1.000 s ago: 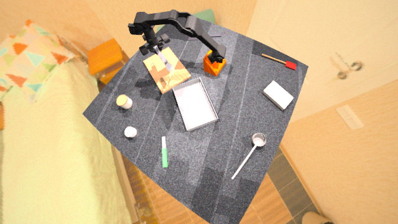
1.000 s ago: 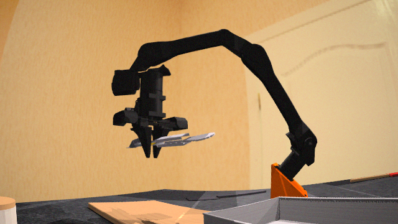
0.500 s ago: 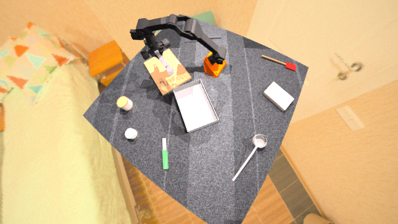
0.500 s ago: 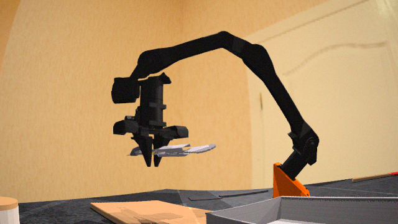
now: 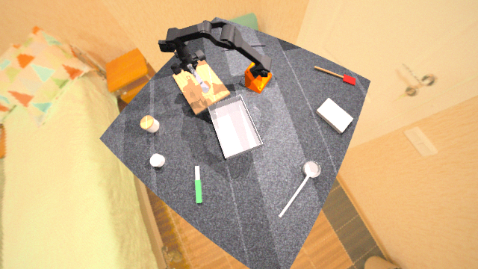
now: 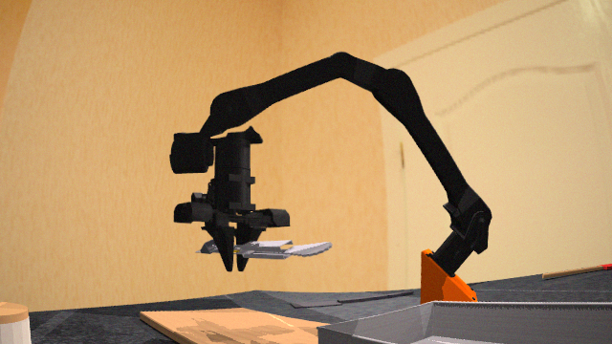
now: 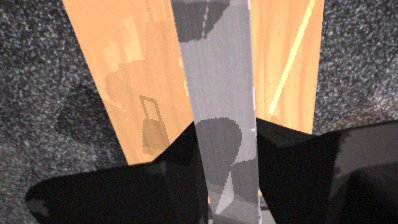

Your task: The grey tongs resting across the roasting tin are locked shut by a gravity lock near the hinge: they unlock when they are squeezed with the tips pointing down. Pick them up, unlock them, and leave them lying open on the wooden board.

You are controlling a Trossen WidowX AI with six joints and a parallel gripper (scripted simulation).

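The grey tongs (image 5: 204, 87) (image 6: 268, 252) (image 7: 220, 75) are in the air above the wooden board (image 5: 220, 89) (image 6: 215, 314) (image 7: 280, 30). They lie nearly level, with their scalloped tips pointing away from the fingers, slightly raised in the exterior view. Their arms look close together; the lock's state cannot be told. My gripper (image 5: 190, 67) (image 6: 235, 268) (image 7: 217, 122) points straight down and is shut on the tongs near their hinge end, with fingertips reaching below them. The roasting tin (image 5: 235, 131) (image 6: 378, 330) stands beside the board, with no tongs on it.
A canister with a wooden lid (image 5: 150, 124) (image 6: 13, 325) and a white cup (image 5: 157, 161) stand on the left in the top view. A green-handled knife (image 5: 198, 188), a long-handled ladle (image 5: 311, 169), a white box (image 5: 334, 116) and a red-headed tool (image 5: 349, 79) lie farther off.
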